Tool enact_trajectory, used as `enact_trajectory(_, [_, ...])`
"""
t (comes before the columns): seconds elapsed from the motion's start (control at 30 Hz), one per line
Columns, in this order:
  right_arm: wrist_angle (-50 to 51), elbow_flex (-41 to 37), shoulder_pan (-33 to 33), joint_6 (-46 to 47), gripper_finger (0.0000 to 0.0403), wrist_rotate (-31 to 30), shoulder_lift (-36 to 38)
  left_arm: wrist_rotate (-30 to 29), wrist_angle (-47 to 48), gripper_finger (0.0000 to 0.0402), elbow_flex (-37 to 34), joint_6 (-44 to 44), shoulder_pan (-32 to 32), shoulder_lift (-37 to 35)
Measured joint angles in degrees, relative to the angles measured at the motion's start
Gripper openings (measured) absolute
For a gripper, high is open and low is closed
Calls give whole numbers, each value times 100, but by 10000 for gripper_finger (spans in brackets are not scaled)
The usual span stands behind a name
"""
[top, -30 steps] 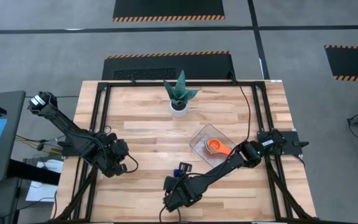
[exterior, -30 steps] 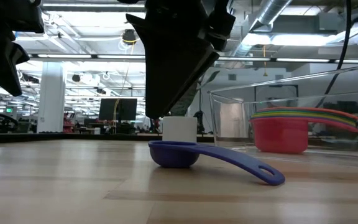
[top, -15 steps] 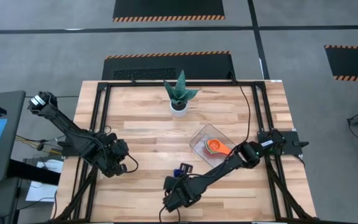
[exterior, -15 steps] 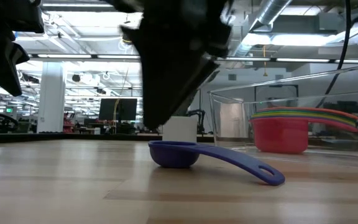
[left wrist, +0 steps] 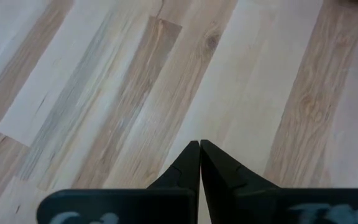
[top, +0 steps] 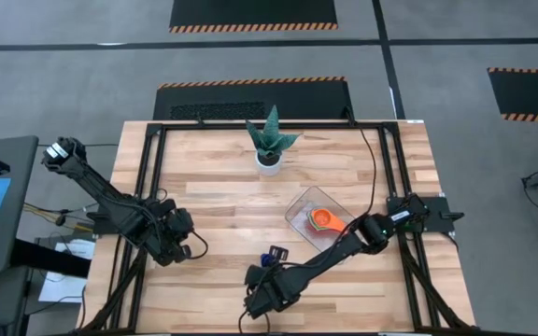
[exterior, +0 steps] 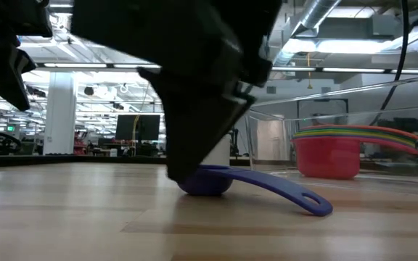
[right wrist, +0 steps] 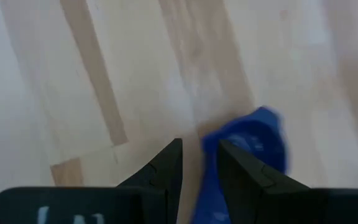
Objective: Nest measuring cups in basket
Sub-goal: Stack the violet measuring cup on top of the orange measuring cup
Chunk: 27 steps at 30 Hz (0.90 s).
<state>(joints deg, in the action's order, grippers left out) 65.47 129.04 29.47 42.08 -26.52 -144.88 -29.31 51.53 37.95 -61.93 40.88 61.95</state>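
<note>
Table: basket sits right of centre, holding the nested cups, orange on top seen from above, red lowest in the low view with the coloured handles fanned over it. One cup is not yet nested: the blue cup lies on the bare wood near the front edge, well apart from the basket and on its left-front side. Its handle slopes down to the wood and, in the low view, runs from the bowl toward the basket side. Right arm is far nearer; it reaches from the right edge diagonally across the front, low over the wood. Right gripper is right at the cup, fingers part open and not yet closed on anything; in its wrist view the blue plastic shows in the gap between the tips, so the handle seems lined up for a pinch. Left arm waits at the left edge, left gripper clenched on nothing, above bare boards.
</note>
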Motion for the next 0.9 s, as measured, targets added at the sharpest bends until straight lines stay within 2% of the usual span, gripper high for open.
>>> enact_trajectory(0.37, [179, 6, -45, 341, 122, 77, 17, -6, 0, 0, 0, 0, 0, -1])
enact_trajectory(0.9, [400, 6, -155, 350, 122, 73, 17, -141, 0, 0, 0, 0, 2, -1])
